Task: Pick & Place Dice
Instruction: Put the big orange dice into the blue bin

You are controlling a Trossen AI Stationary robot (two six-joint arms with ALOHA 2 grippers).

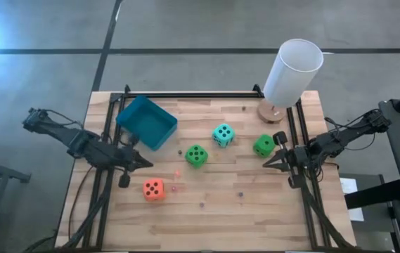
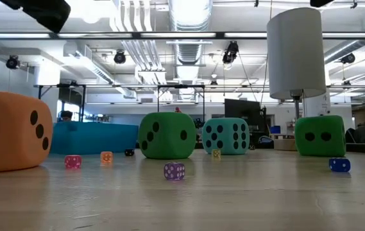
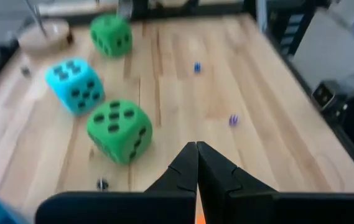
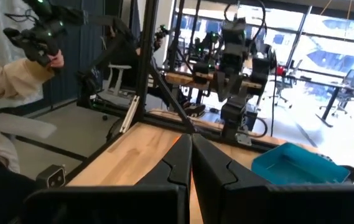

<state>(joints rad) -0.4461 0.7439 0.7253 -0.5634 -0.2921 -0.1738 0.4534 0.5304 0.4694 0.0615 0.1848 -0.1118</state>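
Note:
Four dice rest on the wooden table, each on one face: an orange-red die [image 1: 153, 189] near the left front, a green die [image 1: 196, 155] in the middle, a teal die [image 1: 222, 135] behind it, and a second green die [image 1: 263, 145] toward the right. The blue tray [image 1: 147, 121] sits at the far left. My left gripper [image 1: 147, 163] is shut and empty, hovering between the tray and the orange-red die and pointing toward the middle green die [image 3: 119, 129]. My right gripper [image 1: 266, 165] is shut and empty, just in front of the right green die.
A white cylindrical lamp [image 1: 291, 74] on a round wooden base [image 1: 271, 111] stands at the far right. Several tiny dice lie scattered on the table, among them a purple one [image 2: 174, 171] and a blue one [image 2: 339, 165]. Beyond the table, a person's sleeve [image 4: 2, 81] shows.

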